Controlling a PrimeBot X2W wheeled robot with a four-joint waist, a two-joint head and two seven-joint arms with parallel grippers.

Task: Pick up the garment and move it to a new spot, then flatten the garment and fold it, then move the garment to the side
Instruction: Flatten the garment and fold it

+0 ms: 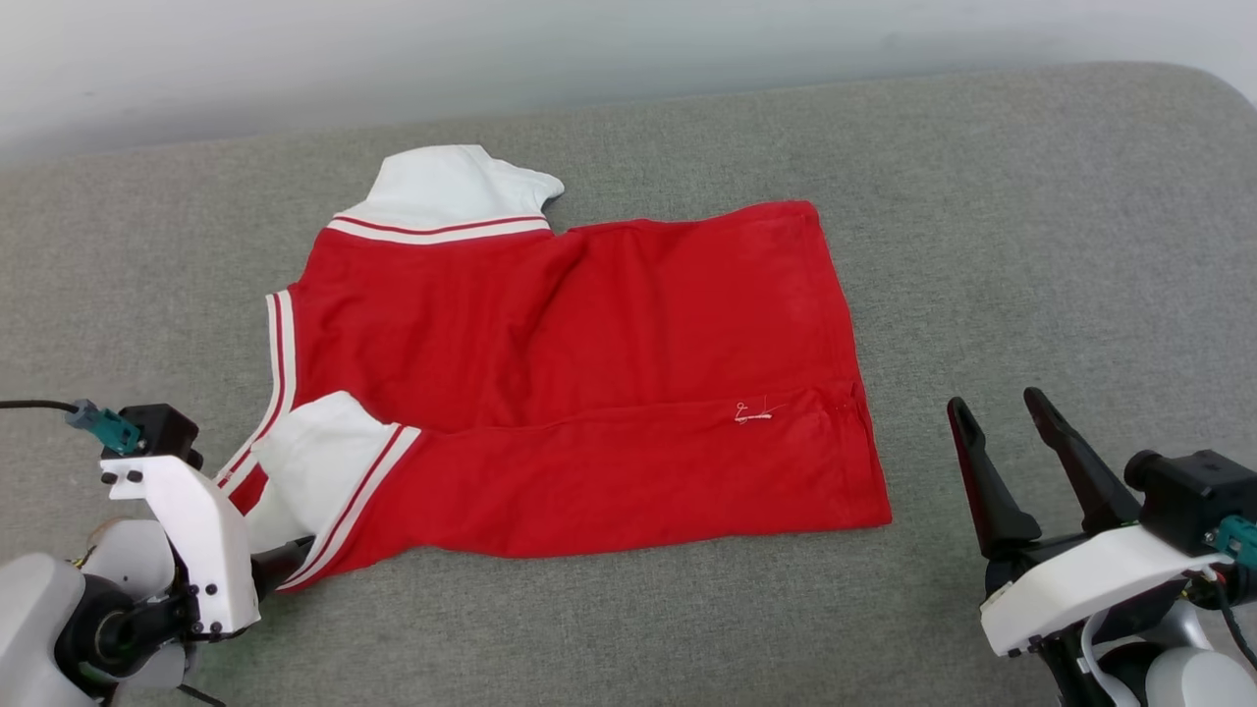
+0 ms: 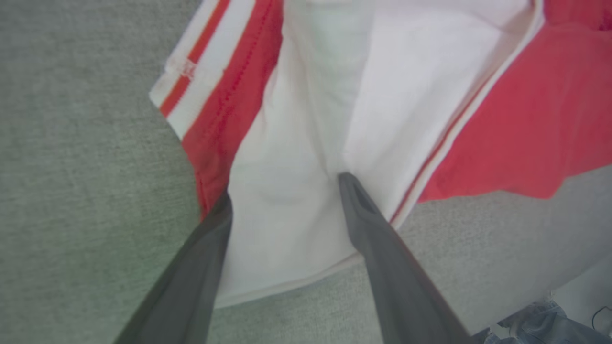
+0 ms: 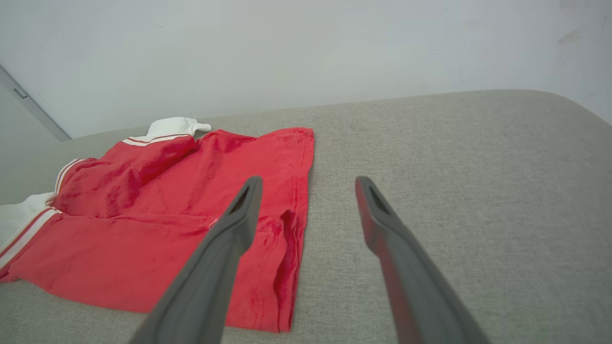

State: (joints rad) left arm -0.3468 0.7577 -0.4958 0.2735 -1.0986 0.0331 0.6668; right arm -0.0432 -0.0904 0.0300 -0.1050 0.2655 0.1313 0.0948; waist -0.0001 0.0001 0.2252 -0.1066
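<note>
The garment (image 1: 589, 373) lies spread on a grey padded surface (image 1: 982, 196), red body folded lengthwise, a small white mark on the near flap. One white striped sleeve (image 1: 452, 187) sticks out at the far left, another (image 1: 314, 471) at the near left. My left gripper (image 1: 290, 560) is open at that near sleeve. In the left wrist view its fingers (image 2: 285, 191) straddle the white sleeve cloth (image 2: 306, 119), the left tip tucked at the cloth's edge, the right finger (image 2: 363, 215) lying on it. My right gripper (image 1: 997, 405) is open and holds nothing, off the garment's right hem (image 3: 296, 229).
A pale wall (image 1: 589, 59) runs behind the padded surface, whose far right corner (image 1: 1208, 88) is rounded. Bare grey padding (image 3: 454, 167) lies to the right of the garment. The left wrist view shows the pad's edge and floor with something blue-grey (image 2: 540, 325).
</note>
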